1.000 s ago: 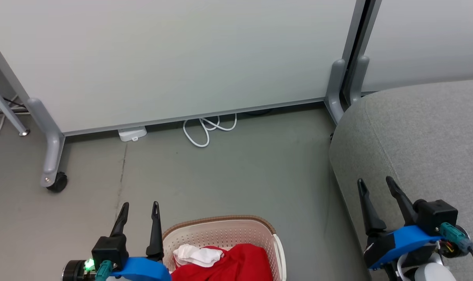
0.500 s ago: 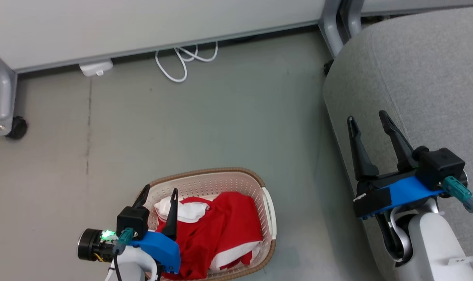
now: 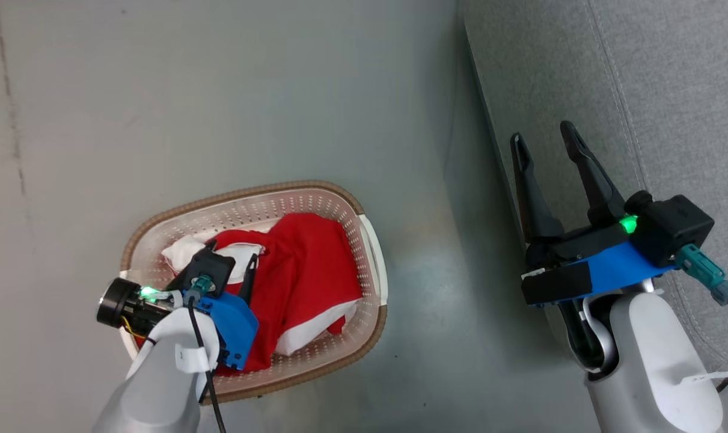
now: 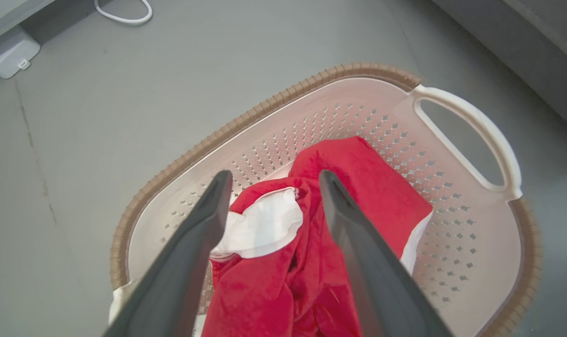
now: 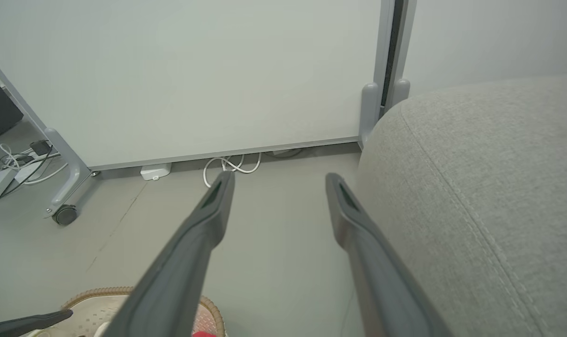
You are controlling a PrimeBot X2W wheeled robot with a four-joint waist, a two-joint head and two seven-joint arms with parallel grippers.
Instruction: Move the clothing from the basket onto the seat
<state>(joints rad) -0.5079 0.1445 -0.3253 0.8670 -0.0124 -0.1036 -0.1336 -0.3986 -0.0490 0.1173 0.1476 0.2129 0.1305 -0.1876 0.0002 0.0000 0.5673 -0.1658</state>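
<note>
The cream basket (image 3: 249, 190) with its brown rim stands on the grey floor, left of the seat (image 3: 640, 90). Red clothing (image 3: 306, 264) with white lining lies bunched inside it. My left gripper (image 3: 231, 255) hangs over the basket's left half, pointing down into it. In the left wrist view the left gripper (image 4: 274, 175) is open, its fingers above the red and white clothing (image 4: 358, 187) inside the basket (image 4: 274, 100). My right gripper (image 3: 541, 133) is open and empty over the seat's left edge. The right wrist view shows the right gripper (image 5: 279, 177) beside the seat (image 5: 475, 187).
A pale partition panel (image 5: 171, 84) on castor feet (image 5: 64, 215) stands behind the floor area. A looped white cable (image 5: 227, 166) and a small white box (image 4: 4, 56) lie at its base. Bare floor separates basket and seat.
The head camera has tilted down, so the whole picture shifted. My left gripper has dropped from beside the basket to over the clothing inside it. The right gripper stays open by the seat's edge.
</note>
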